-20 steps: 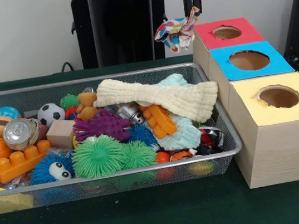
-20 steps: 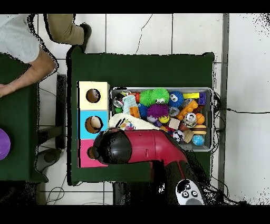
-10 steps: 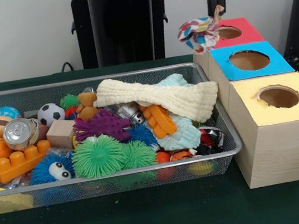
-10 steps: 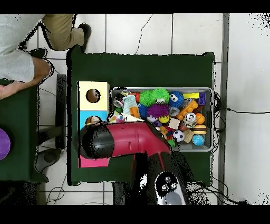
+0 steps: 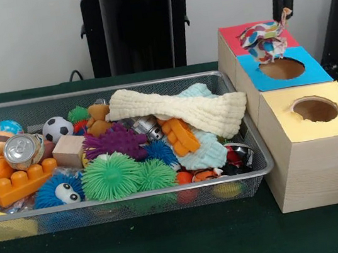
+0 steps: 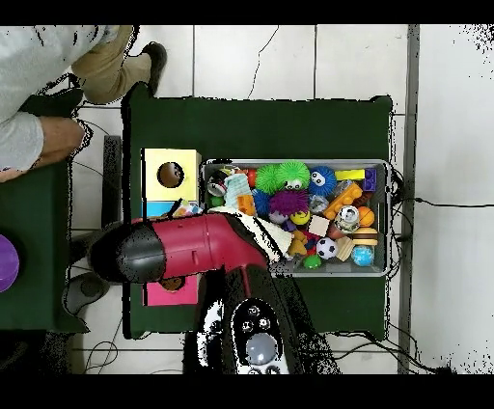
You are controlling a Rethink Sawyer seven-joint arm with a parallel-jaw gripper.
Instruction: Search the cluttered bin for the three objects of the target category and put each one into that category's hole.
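One rope toy (image 5: 263, 42) hangs in the air, pinched at its top by the gripper (image 5: 284, 12), w/ the dark fingers pressed together on its cord; none of the others show anywhere. Front view, left to right: the wire mesh bin (image 5: 262, 173) fills the left and middle, heaped w/ spiky rubber balls (image 5: 110, 176), an orange block (image 5: 22, 182), a can (image 5: 21, 150), a small football (image 5: 57, 128) and a cream knitted cloth (image 5: 186, 112) draped across the top. No second or third rope toy is visible in the heap; they may be buried, can't tell. To the right stand three wooden boxes in a row: red-faced box (image 5: 231, 33) farthest, blue-faced box (image 5: 281, 69) in the middle, yellow-faced box (image 5: 318, 142) nearest. The held toy hovers over the seam btw red and blue faces, well short of the yellow box's hole (image 5: 315, 109). That hole looks dark; its contents can't be seen. Overhead view: the red arm (image 6: 183, 253) covers the blue and red boxes. Judging by this, the 1st visible delivery is underway, not done; the toy needs lowering into the blue box, then more searching
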